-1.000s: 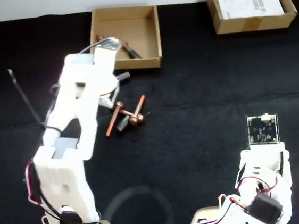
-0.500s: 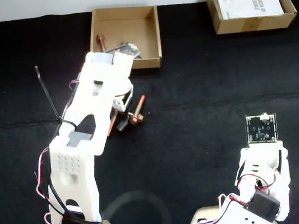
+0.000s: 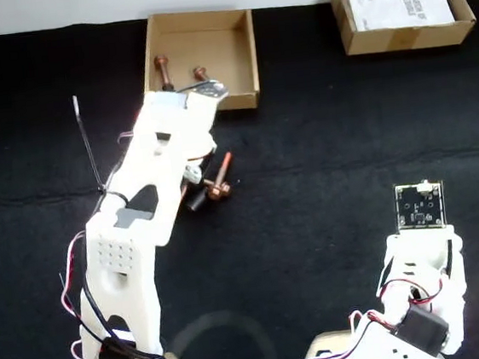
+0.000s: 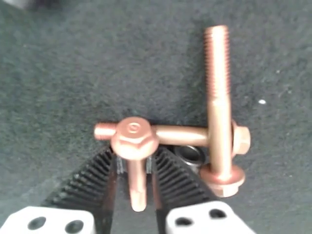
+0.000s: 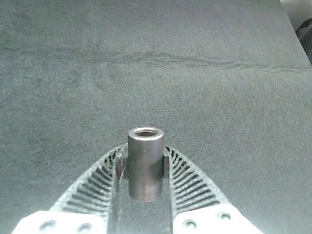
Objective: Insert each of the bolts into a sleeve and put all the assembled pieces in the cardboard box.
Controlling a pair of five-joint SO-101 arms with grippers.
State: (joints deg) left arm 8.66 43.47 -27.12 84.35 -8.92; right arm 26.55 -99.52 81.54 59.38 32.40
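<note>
My left gripper (image 4: 133,153) is shut on a copper bolt (image 4: 133,142), gripping its shank just under the hex head. Beneath it on the black mat lie two more copper bolts (image 4: 217,92), crossed, with a dark sleeve (image 4: 188,155) beside them. In the high view the left arm (image 3: 165,166) hangs over this pile (image 3: 219,180), just in front of the cardboard box (image 3: 245,54). Two assembled pieces (image 3: 162,68) lie in that box. My right gripper (image 5: 145,151) is shut on an upright grey sleeve (image 5: 144,168), at the near right of the table.
A second cardboard box (image 3: 350,22) with a printed sheet in it stands at the back right. The right arm (image 3: 420,255) stands at the front right. Bare black mat lies between the two arms.
The left arm has swung to the right, from beside the loose bolts to right over them, covering part of the pile. The right arm has stayed put.
</note>
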